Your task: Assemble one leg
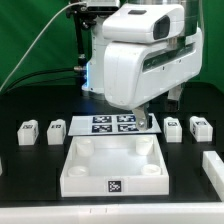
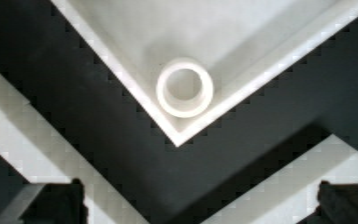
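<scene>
Four small white legs with tags stand on the black table: two at the exterior view's left (image 1: 28,131) (image 1: 57,128) and two at its right (image 1: 173,128) (image 1: 199,127). The large white square tray-like piece (image 1: 75,172) lies in front, in the middle. My gripper (image 1: 148,119) hangs above the tray's near right corner, mostly hidden by the arm. In the wrist view the gripper (image 2: 197,205) is open and empty, with its dark fingertips (image 2: 51,205) far apart. Below it is a tray corner with a round socket (image 2: 185,87). No leg shows in the wrist view.
The marker board (image 1: 113,124) lies flat just behind the tray, between the leg pairs. Another white part (image 1: 213,166) lies at the exterior view's right edge. A green backdrop and cables stand behind the arm.
</scene>
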Available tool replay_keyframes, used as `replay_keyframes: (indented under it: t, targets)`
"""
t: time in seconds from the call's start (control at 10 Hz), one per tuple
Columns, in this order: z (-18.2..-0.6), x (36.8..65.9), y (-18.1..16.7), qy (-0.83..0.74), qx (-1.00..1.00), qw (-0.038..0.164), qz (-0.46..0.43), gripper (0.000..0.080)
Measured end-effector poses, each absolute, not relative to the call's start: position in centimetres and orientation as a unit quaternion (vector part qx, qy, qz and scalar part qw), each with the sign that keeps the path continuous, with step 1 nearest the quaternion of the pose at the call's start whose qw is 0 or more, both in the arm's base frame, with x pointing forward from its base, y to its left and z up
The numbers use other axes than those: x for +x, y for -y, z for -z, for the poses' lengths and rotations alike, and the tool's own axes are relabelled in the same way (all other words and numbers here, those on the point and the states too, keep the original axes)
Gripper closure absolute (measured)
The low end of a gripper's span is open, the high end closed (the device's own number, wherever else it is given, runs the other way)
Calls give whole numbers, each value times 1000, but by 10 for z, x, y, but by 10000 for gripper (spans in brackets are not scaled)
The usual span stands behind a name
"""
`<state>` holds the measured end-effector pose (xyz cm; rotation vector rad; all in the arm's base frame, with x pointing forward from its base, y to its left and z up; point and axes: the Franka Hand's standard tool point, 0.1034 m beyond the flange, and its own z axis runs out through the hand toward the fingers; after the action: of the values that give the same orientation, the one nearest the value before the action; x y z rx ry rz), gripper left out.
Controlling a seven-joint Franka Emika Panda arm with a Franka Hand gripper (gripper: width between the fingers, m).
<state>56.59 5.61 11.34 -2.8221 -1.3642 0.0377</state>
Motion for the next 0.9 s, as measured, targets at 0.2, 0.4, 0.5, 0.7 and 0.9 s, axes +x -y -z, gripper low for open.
replay_keyframes:
  t: [0.2,0.4,0.5,0.7,0.9]
  targets:
    - [-113,566,-56,435,-900,3,-12,150]
    - [-112,564,-54,444,-896,4,-13,150]
    - [-108,557,-50,449,-893,5,-17,150]
    - [-96,523,-40,539,-842,5,-13,150]
    - [-76,480,-17,628,-778,9,-13,150]
